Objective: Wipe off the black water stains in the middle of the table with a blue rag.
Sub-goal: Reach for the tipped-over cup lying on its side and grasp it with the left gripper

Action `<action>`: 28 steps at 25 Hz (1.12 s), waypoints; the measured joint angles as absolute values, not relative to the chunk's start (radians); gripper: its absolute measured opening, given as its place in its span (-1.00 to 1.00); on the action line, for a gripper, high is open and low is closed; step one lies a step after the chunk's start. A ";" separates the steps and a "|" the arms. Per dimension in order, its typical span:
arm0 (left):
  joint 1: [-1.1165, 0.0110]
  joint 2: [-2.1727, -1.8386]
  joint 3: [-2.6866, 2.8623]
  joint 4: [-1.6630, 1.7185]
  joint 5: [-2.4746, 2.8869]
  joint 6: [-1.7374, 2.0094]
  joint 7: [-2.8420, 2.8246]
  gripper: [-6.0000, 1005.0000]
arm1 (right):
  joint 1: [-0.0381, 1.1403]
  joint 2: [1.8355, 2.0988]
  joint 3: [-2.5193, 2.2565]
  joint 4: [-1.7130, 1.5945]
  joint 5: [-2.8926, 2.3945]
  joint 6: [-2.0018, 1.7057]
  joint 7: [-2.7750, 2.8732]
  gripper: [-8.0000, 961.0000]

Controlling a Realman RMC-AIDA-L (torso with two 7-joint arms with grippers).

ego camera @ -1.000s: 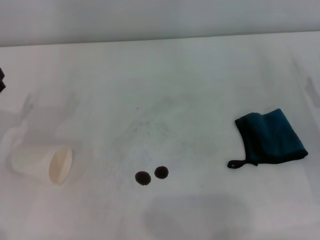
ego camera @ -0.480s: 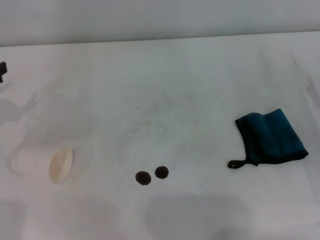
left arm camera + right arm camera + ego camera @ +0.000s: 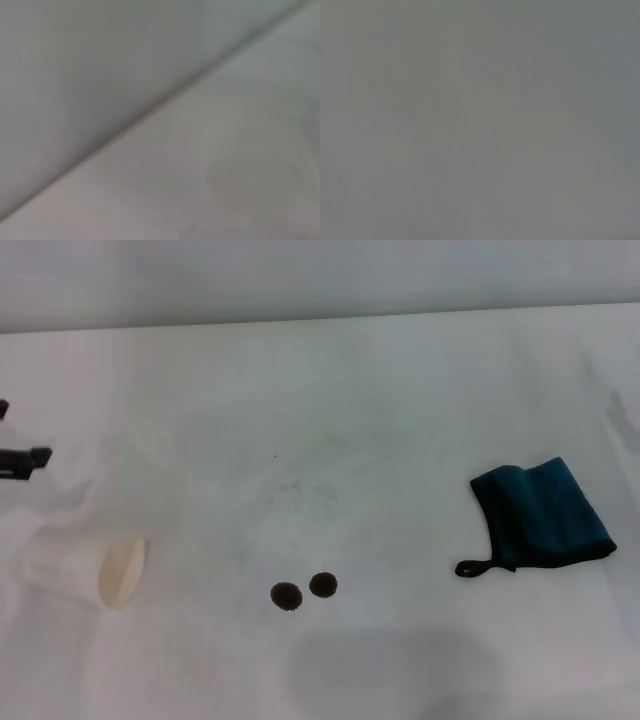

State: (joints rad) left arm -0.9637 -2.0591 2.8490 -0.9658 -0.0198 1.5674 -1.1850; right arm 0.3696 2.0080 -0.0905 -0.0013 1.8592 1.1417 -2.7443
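The two black water stains (image 3: 287, 595) (image 3: 322, 585) sit side by side on the white table (image 3: 380, 420), near its front middle. The blue rag (image 3: 545, 510) lies folded at the right, its black loop pointing towards the stains, with nothing touching it. My left gripper (image 3: 12, 433) just shows at the far left edge, two dark fingertips (image 3: 28, 456) apart and empty, above the table behind the cup. My right gripper is out of view. The wrist views show only bare pale surface.
A white paper cup (image 3: 85, 565) lies on its side at the front left, mouth towards the stains. A tiny dark speck (image 3: 276, 456) is behind the stains. The table's far edge meets a pale wall (image 3: 300, 280).
My left gripper has come lower and a little further into view at the left edge. Its shadow has shifted over the cup. The rag, stains and cup have not moved.
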 joint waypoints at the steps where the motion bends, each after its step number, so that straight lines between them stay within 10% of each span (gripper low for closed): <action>1: -0.983 -2.058 2.849 -0.972 0.025 1.570 -1.184 0.75 | 0.372 2.008 -0.091 -0.003 1.859 1.142 -2.744 0.79; 15: -1.295 -2.072 2.850 -1.099 0.499 1.580 -0.993 0.75 | 0.400 2.009 -0.090 -0.029 1.861 1.136 -2.744 0.79; 28: -1.359 -2.081 2.850 -0.908 0.648 1.607 -0.938 0.75 | 0.403 2.013 -0.089 -0.029 2.019 1.133 -2.746 0.79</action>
State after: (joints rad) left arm -1.3589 -2.0806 2.8501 -0.9076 0.6483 1.6070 -0.9384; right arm 0.4032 2.0126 -0.0889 -0.0293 2.0189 1.1331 -2.7455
